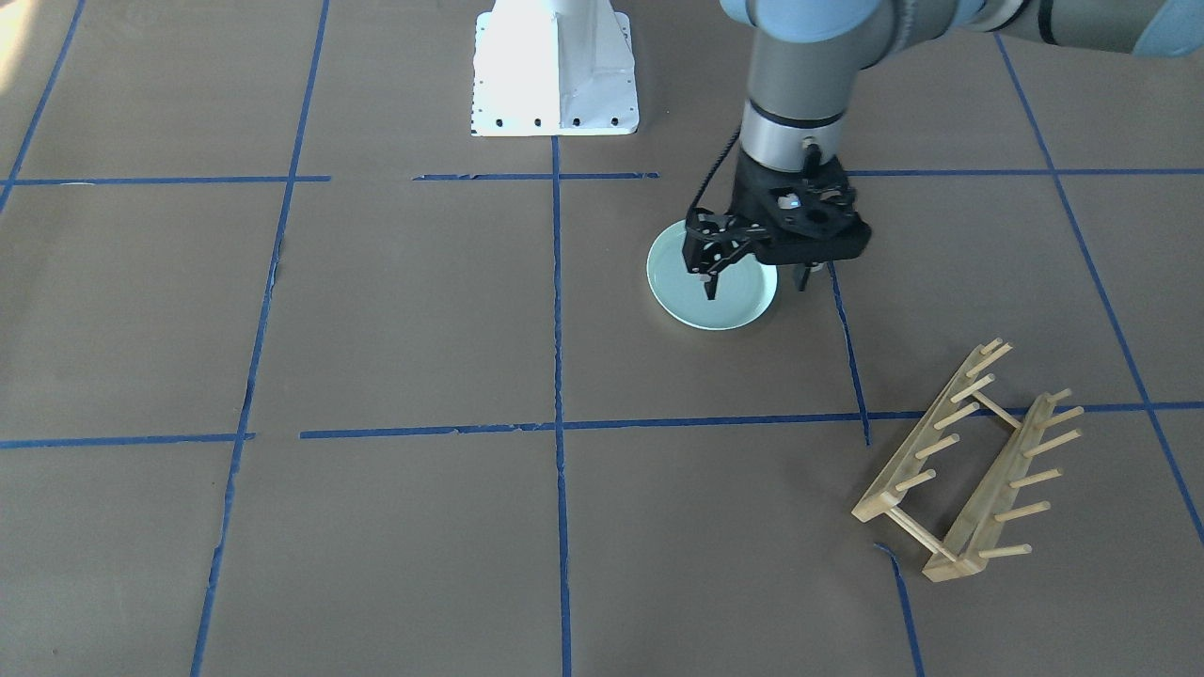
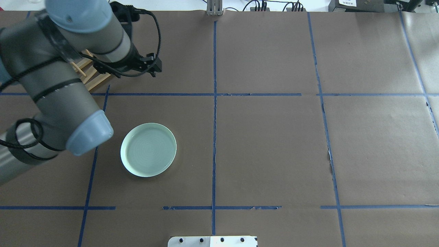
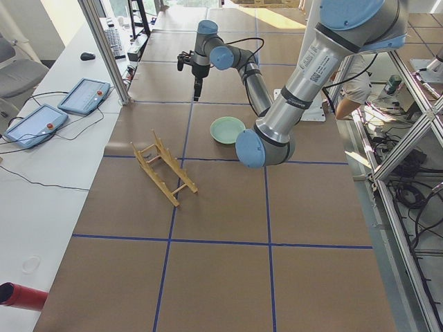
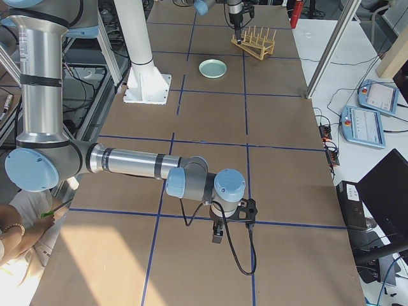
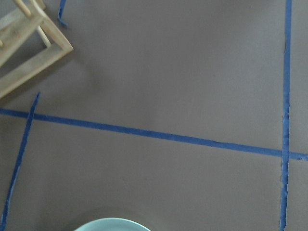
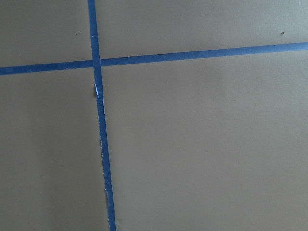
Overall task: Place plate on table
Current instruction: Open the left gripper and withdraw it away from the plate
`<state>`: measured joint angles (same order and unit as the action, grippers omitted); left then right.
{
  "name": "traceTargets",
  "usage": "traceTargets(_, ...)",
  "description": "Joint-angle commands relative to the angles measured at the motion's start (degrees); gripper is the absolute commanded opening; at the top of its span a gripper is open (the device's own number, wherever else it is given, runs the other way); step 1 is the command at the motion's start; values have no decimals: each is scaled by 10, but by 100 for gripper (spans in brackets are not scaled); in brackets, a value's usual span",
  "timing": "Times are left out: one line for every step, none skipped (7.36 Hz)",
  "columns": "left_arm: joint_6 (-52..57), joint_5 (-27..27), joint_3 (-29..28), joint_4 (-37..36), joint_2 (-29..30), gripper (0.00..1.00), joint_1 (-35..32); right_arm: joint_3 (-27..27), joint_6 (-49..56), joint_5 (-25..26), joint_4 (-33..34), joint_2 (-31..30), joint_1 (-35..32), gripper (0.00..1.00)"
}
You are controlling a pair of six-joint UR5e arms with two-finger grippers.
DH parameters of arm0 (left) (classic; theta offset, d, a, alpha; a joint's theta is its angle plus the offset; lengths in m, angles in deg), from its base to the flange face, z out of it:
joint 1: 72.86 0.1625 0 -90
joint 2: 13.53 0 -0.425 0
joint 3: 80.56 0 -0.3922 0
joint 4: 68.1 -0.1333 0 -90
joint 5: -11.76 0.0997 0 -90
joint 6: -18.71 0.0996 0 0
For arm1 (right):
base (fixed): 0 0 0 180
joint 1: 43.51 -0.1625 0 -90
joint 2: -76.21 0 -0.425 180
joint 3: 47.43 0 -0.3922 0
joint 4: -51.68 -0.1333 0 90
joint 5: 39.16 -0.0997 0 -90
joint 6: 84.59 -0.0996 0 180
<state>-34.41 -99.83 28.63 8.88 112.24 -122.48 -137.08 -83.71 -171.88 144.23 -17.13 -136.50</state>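
Observation:
The pale mint-green plate (image 2: 148, 150) lies flat on the brown paper table (image 2: 267, 147), upright and free of any grip. It also shows in the front view (image 1: 712, 306) and at the bottom edge of the left wrist view (image 5: 113, 224). My left gripper (image 1: 754, 287) is open and empty. It hangs well above the table, off to one side of the wooden rack (image 2: 87, 73). My right gripper (image 4: 217, 234) shows only in the exterior right view, well above the table far from the plate. I cannot tell whether it is open or shut.
The wooden peg rack (image 1: 969, 461) stands on the table beyond the plate on my left side, with no plates in it. The white robot base (image 1: 555, 75) is at the table's near edge. Blue tape lines divide the paper into squares.

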Motion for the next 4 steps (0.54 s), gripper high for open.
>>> traceTargets(294,-124,20,4,-106,100,-168,0,0,0,0,0,0,100)
traceTargets(439,-163,20,4,-182,100,-251,0,0,0,0,0,0,100)
traceTargets(582,-189,6,8,-252,100,-323,0,0,0,0,0,0,100)
traceTargets(640,-201,-45,19,-280,100,-388,1,0,0,0,0,0,100)
